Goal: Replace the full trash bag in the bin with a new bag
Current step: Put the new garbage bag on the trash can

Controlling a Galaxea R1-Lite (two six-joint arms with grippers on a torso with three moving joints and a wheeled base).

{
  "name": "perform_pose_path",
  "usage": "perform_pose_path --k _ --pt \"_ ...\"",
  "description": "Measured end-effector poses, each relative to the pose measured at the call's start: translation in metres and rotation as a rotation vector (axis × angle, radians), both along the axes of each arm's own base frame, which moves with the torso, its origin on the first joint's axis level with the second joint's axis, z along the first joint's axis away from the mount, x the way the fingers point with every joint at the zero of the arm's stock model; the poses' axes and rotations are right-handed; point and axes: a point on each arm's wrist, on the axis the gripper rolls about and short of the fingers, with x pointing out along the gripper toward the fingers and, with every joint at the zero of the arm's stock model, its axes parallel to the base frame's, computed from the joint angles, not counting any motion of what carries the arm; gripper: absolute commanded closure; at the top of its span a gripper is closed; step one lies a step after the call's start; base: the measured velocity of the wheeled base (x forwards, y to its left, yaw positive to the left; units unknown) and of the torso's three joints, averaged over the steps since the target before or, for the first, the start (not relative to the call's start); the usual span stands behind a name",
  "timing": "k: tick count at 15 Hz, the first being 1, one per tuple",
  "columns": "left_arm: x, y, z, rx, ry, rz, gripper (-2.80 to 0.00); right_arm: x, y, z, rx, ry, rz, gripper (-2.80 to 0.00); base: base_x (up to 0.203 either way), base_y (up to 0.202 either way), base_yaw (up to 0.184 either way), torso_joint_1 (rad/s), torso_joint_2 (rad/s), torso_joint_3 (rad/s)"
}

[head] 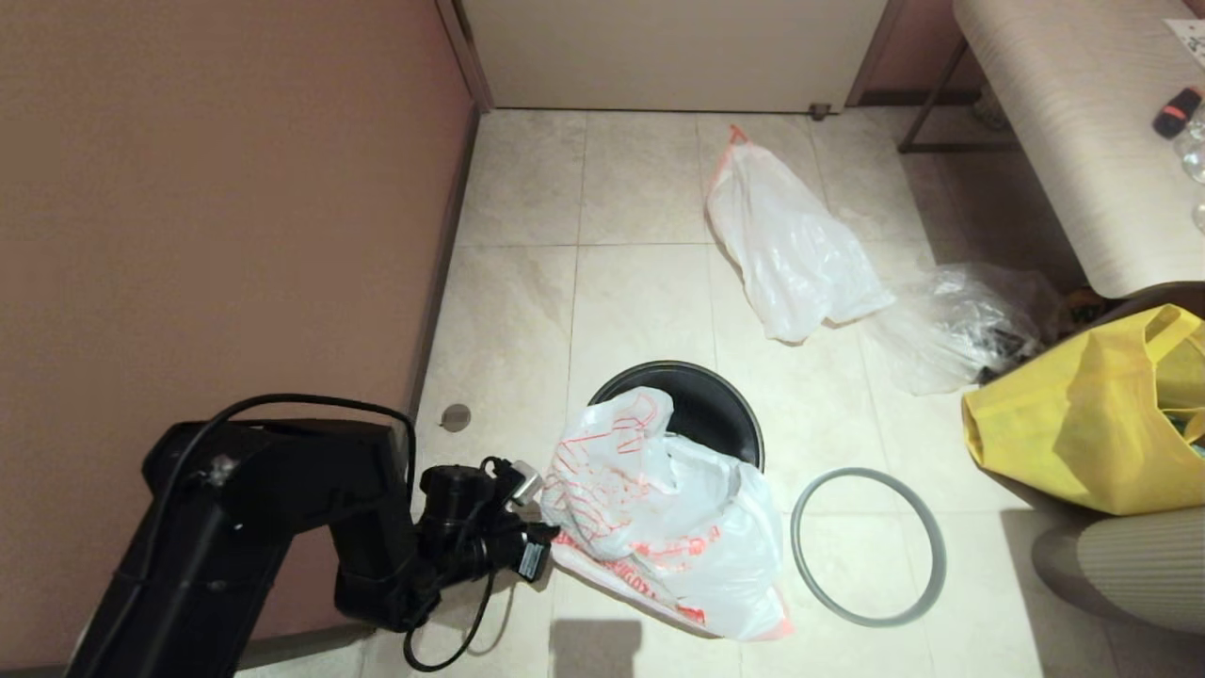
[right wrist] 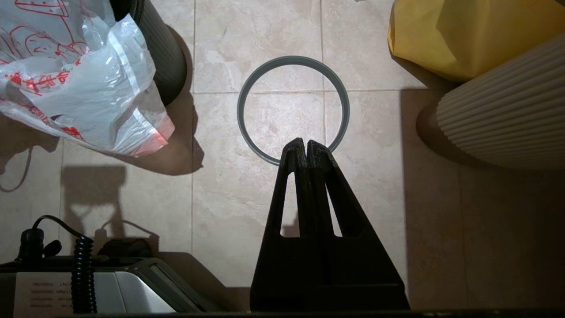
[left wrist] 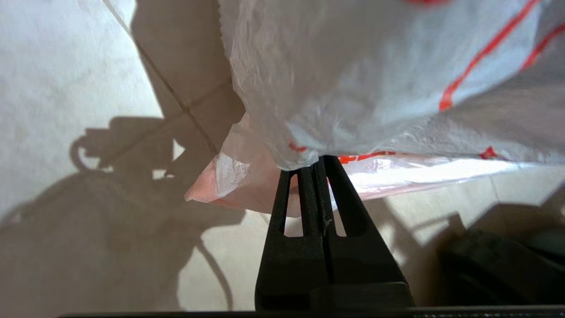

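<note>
One bin (head: 706, 405), black, with my new bag (head: 659, 508) draped over its near rim; the red lettering is unreadable. My left gripper (left wrist: 311, 165) is clenched on the bag's edge; my right gripper (right wrist: 306, 143) hangs closed and empty short of the grey hoop (head: 868, 546). Full trash bag (head: 786, 245) lies well beyond on the floor.

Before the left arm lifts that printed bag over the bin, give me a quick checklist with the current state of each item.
1. Left gripper shut on the new bag: ok, fingers pinch its edge.
2. Bin free of the full trash bag: ok, that bag lies on the floor near the door.
3. Grey hoop off the rim: ok, flat on the tiles beside the bin.
4. New bag's mouth open: cannot tell, it is crumpled.
5. Right gripper out of the way: ok, shut, empty, short of the hoop.
</note>
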Motion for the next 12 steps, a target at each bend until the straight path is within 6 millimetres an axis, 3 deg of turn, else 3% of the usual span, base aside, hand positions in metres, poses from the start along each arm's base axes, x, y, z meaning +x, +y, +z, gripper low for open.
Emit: perform_pose_path --k 5,9,12 --pt "-0.052 0.007 0.046 -0.022 -0.025 -0.012 0.00 0.001 0.000 0.000 0.000 0.015 0.001 0.00 0.000 0.000 0.000 0.000 0.00 0.000" --pt "-0.087 -0.029 0.094 -0.089 -0.131 -0.098 0.00 0.002 0.000 0.000 0.000 0.019 0.002 0.00 0.000 0.000 0.000 0.000 0.00 0.000" --pt "-0.088 -0.058 0.124 -0.120 -0.199 -0.104 0.00 0.002 0.000 0.000 0.000 0.019 0.002 0.00 0.000 0.000 0.000 0.000 0.00 0.000"
